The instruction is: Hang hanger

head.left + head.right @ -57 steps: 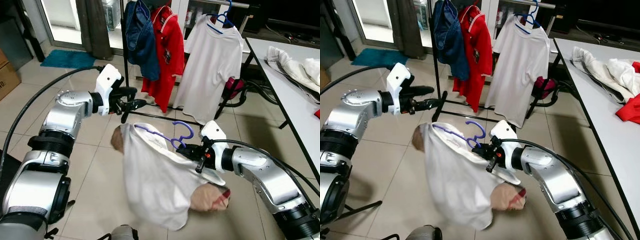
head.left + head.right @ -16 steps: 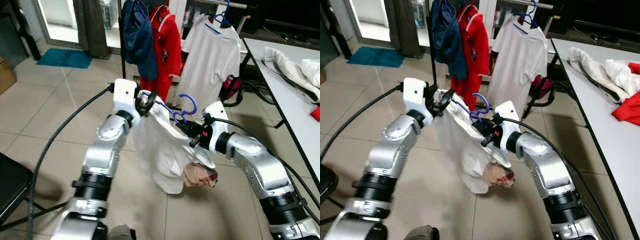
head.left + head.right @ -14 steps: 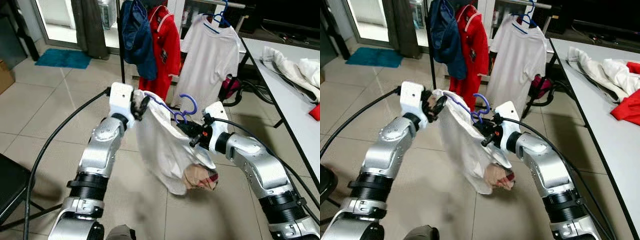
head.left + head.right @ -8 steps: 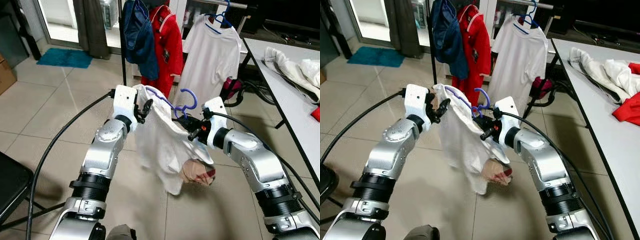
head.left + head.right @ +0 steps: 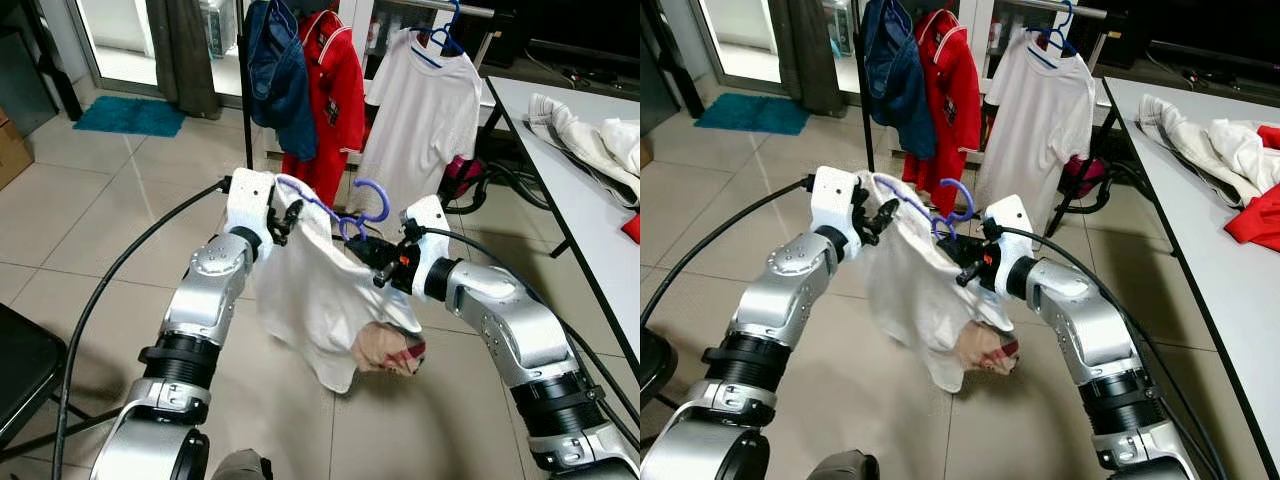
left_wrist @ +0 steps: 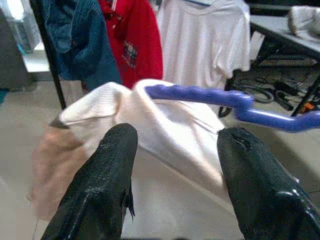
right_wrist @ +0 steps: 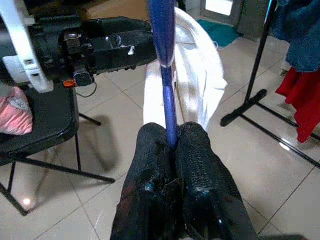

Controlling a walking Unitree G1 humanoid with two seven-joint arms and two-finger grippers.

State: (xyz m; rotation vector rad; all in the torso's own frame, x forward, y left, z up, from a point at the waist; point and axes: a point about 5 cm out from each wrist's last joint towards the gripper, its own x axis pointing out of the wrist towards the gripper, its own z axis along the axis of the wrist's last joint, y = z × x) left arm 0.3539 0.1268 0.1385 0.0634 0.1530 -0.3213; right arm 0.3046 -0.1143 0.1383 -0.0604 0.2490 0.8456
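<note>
A purple hanger carries a white garment with tan sleeves, held up in the air between my two arms. My right gripper is shut on the hanger's bar just below the hook; in the right wrist view its fingers pinch the purple bar. My left gripper is at the garment's other shoulder. Its fingers stand apart, open, with the white shoulder and the hanger's end lying between and beyond them. The hook points up, facing the clothes rack.
A black clothes rack stands just behind, holding a blue garment, a red shirt and a white T-shirt on a blue hanger. A table with heaped clothes is at the right. A black chair sits lower left.
My left gripper has come from apart on the left to the garment's shoulder. My right arm has lifted the hanger and garment higher and closer to the rack. The garment has sagged slightly since half a second ago.
</note>
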